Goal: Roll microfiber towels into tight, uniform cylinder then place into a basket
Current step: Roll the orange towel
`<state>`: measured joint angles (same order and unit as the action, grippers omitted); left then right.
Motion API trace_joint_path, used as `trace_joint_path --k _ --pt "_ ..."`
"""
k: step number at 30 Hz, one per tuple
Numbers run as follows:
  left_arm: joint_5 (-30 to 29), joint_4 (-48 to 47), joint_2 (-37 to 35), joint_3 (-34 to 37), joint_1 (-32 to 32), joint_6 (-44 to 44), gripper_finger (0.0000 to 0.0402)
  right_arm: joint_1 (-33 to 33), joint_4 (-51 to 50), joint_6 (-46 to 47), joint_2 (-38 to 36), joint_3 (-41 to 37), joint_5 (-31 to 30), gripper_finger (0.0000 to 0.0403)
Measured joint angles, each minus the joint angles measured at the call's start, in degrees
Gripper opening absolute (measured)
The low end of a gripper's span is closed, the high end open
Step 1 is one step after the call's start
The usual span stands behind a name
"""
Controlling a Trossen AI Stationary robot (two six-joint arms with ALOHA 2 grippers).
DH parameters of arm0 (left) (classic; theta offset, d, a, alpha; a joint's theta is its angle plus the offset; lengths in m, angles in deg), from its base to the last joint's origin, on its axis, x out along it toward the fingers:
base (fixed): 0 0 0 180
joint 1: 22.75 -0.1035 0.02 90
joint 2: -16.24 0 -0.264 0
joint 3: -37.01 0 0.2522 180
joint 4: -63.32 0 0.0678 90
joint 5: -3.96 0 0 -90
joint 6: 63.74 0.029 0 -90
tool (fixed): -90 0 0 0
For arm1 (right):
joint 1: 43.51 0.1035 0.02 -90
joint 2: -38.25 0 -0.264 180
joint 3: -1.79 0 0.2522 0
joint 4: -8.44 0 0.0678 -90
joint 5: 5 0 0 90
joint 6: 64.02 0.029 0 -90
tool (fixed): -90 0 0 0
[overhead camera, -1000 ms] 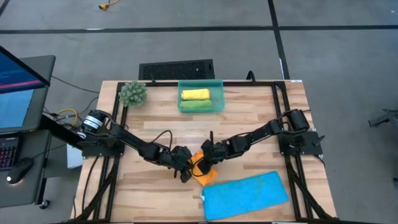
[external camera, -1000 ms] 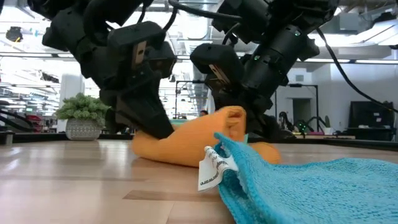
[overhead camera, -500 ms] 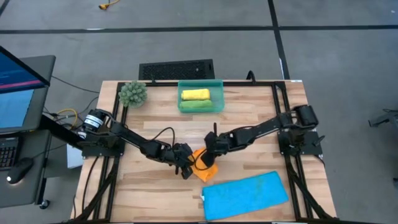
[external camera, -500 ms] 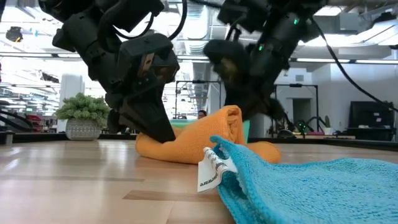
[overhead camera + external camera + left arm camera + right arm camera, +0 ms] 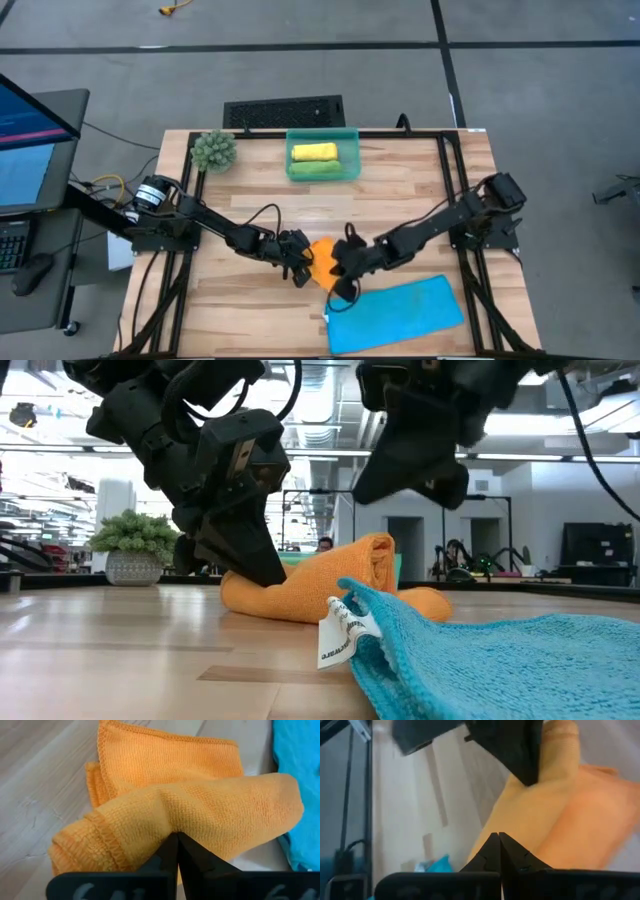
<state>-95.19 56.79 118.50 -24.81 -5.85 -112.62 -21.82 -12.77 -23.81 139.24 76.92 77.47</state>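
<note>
Wooden table [image 5: 240, 190] from above: the right gripper [image 5: 345, 278], jaws pressed together, has lifted above the orange towel [image 5: 322, 250]; two rolls sit in the basket [image 5: 322, 137]. Low view: the left gripper [image 5: 250, 565], jaws pinched on the orange fold, alone holds the unfinished roll.

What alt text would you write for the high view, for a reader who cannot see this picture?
Seen from above, the left gripper and the right gripper, both shut, meet at a half-rolled orange towel on a wooden table. A blue towel lies flat nearer the front edge. At the back, a teal basket holds a yellow roll and a green roll, beside a spiky green plant ball.
</note>
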Motion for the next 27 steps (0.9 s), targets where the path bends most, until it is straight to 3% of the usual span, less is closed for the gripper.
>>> trace_joint_path --k 6,15,27 --pt "0.3 -0.2 0.0 -0.3 -0.1 0.3 0.0 -0.1 7.0 0.1 6.3 -0.1 -0.2 0.001" --pt "0.7 -1.2 0.0 -2.6 -0.3 5.1 0.0 0.4 5.7 7.7 11.3 0.1 2.9 0.0009" --pt "0.9 -18.7 0.0 -13.1 -0.2 14.5 0.0 0.3 4.4 5.3 11.2 0.0 3.5 0.0011"
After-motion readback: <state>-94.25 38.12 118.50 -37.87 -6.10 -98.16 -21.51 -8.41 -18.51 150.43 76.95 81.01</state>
